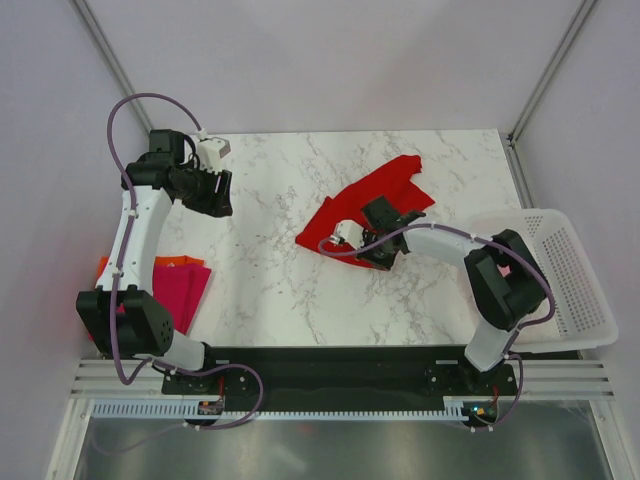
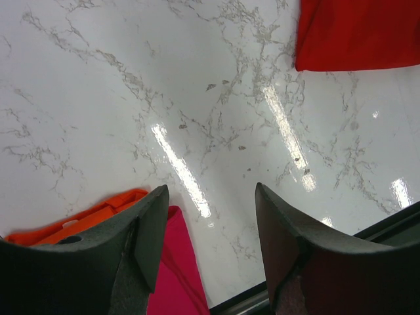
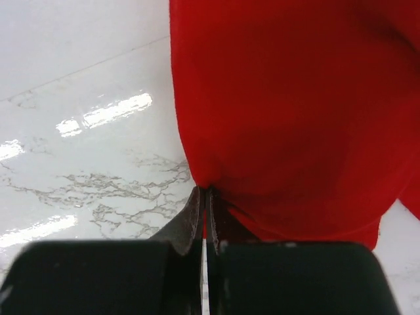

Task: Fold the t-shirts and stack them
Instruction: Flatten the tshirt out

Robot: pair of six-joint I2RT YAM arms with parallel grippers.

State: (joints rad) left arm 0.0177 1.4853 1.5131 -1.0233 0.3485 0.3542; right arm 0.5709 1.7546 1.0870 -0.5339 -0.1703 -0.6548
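A red shirt (image 1: 375,195) lies crumpled right of centre on a marble table (image 1: 270,260). The right gripper (image 3: 205,193) is closed tight on the shirt's edge, with red cloth bunched just beyond its fingertips. The left gripper (image 2: 210,187) hangs over bare marble at the far left, jaws wide and holding nothing, well apart from the red shirt. Under the left arm, at the near left edge, lies a magenta shirt (image 1: 180,290), with an orange shirt (image 2: 98,213) showing at its edge. A white basket (image 1: 570,270) sits at the right edge, beside the right arm's bent elbow. That arm's forearm reaches left toward the shirt.

Centre of table (image 1: 270,285) open; red t-shirt (image 1: 380,190), basket (image 1: 575,270) block right; folded shirts (image 1: 185,288), perhaps stacked, left.
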